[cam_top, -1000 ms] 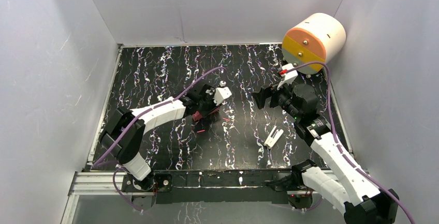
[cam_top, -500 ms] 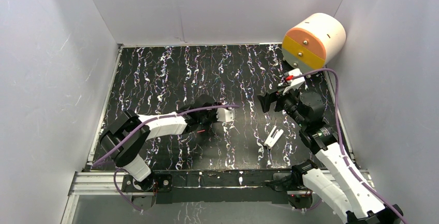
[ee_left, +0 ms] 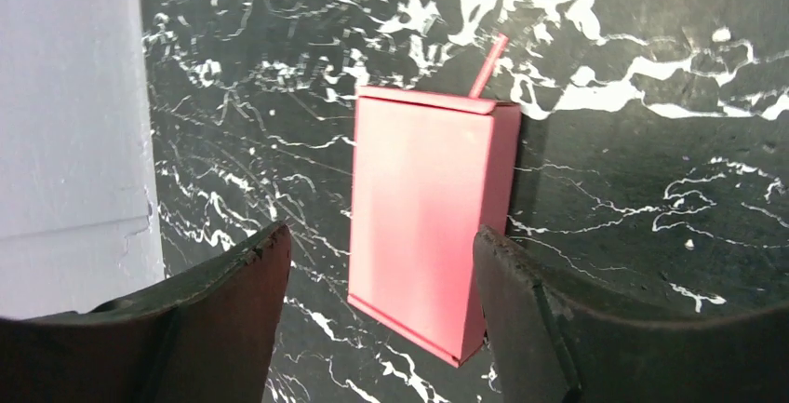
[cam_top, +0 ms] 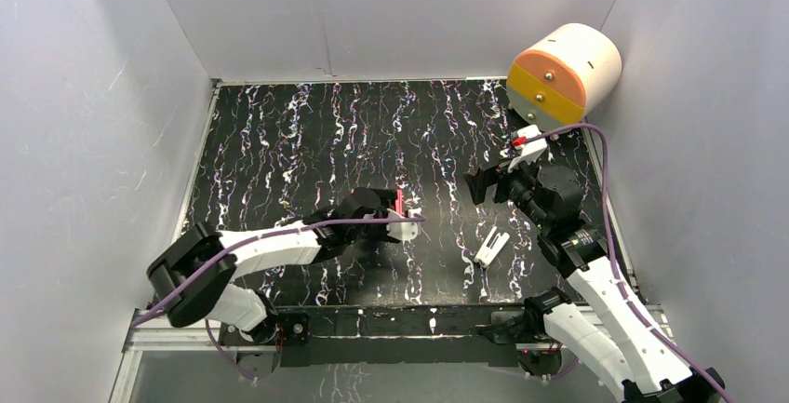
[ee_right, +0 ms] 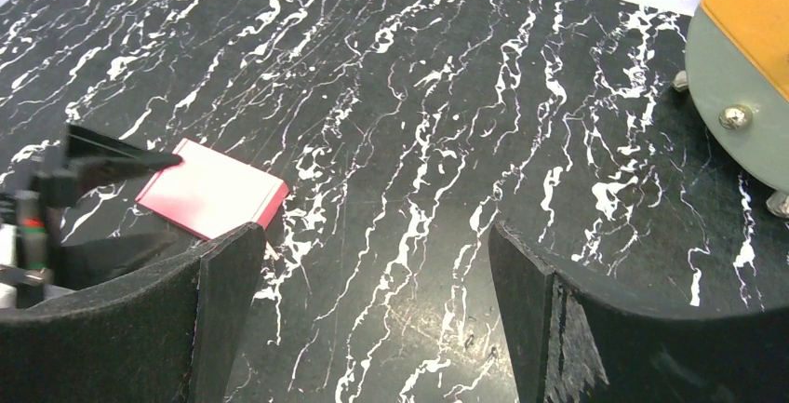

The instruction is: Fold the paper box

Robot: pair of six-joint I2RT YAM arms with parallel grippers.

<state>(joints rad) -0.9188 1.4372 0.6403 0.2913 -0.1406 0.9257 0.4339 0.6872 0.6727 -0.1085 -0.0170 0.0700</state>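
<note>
The paper box [ee_left: 423, 217] is a small, flat, pink-red closed box lying on the black marbled table, with a thin pink stick lying on the table at its far end. My left gripper [ee_left: 381, 235] hangs open just above it. The left finger stands well clear, and the right finger [ee_left: 521, 310] is close beside the box's edge without gripping it. From the top view only a pink sliver of the box [cam_top: 400, 201] shows at the left gripper [cam_top: 395, 213]. My right gripper [cam_top: 479, 184] is open and empty over bare table, to the right of the box [ee_right: 212, 200].
A small white clip-like piece [cam_top: 490, 247] lies on the table in front of the right arm. A big white-and-orange cylinder [cam_top: 563, 66] rests in the far right corner. White walls enclose the table on three sides.
The left arm turned its gripper at the box, then its jaws opened and released it onto the table. The right gripper drew back slightly to the right.
</note>
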